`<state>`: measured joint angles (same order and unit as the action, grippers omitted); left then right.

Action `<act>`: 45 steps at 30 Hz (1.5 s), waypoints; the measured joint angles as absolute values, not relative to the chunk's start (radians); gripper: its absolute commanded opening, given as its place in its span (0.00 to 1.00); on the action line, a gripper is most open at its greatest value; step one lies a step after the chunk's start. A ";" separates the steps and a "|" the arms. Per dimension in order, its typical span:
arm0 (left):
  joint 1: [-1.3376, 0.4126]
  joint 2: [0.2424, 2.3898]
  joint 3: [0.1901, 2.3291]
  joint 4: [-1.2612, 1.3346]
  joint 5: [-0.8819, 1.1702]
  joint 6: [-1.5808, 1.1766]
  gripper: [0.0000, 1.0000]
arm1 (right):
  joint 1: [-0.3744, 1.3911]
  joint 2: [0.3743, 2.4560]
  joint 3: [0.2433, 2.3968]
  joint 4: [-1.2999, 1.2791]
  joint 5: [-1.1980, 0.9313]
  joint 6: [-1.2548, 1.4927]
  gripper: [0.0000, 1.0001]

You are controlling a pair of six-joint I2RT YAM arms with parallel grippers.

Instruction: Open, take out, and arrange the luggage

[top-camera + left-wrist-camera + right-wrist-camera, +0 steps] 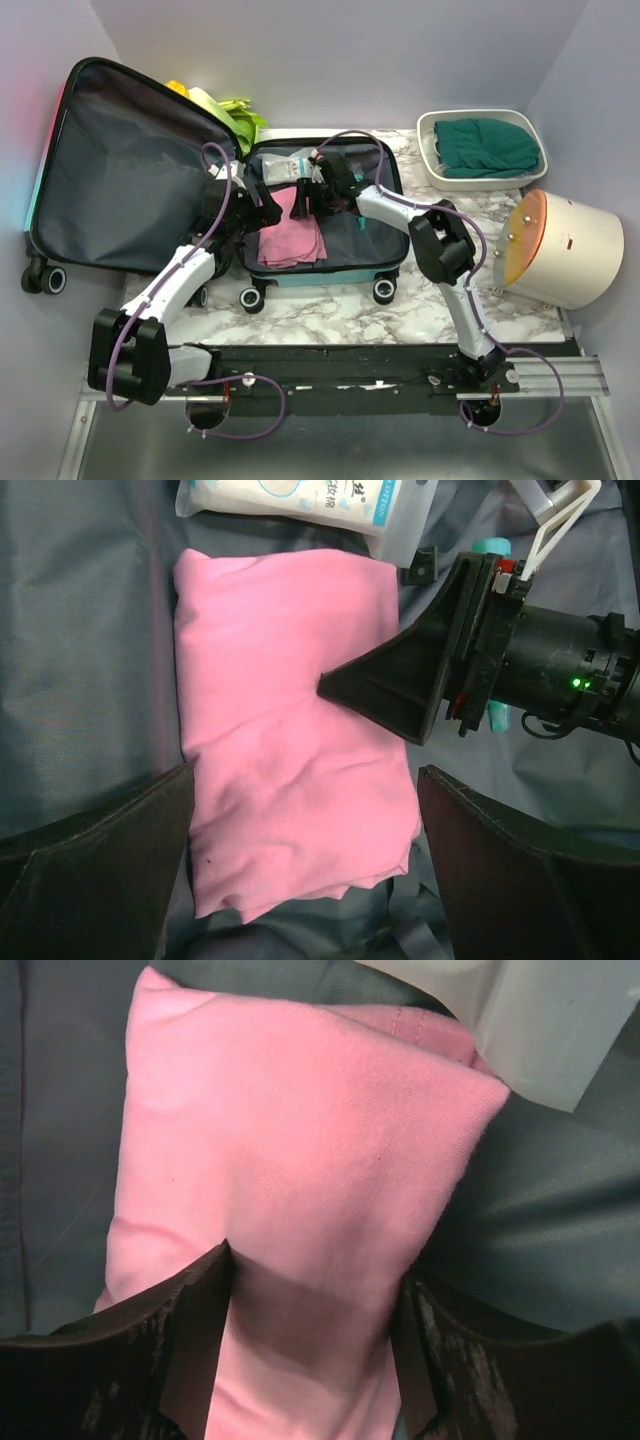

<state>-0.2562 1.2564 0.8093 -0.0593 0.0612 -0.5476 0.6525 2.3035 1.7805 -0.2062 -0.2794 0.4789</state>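
right tool (312,1270) over pink cloth (290,730), white packet (300,495) crowding its far end, bare lining (80,680) free alongside

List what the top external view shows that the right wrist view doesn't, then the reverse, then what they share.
Top external only: the whole open luggage, a white tray holding green cloth, a round drum. Right wrist only: close up, the right hand straddling the pink cloth. Both: that pink cloth, the grey lining, a white packet.

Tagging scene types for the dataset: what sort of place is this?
Probably a lab robot cell: plain enclosure walls, marble-pattern table with a mounting rail, staged props like the open luggage and white tray.
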 measured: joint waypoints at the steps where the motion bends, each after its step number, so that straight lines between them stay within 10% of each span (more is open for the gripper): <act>1: -0.255 1.252 0.809 -0.059 0.061 -0.548 0.99 | 0.653 2.306 1.785 -0.208 -0.281 0.477 0.51; 4: -0.249 1.242 0.809 -0.059 0.060 -0.548 0.99 | 0.657 2.310 1.800 -0.215 -0.292 0.469 0.22; 12: -0.242 1.242 0.809 -0.059 0.061 -0.547 0.99 | 0.660 2.289 1.800 -0.214 -0.269 0.442 0.01; 45: -0.242 1.291 0.809 -0.024 0.113 -0.535 0.99 | 0.391 1.833 1.602 -0.246 0.068 -0.051 0.01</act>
<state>-0.2420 1.2911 0.8093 -0.0238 0.1135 -0.5350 0.3908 1.8332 1.6016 -0.2462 0.0685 -0.0513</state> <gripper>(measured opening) 0.988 0.179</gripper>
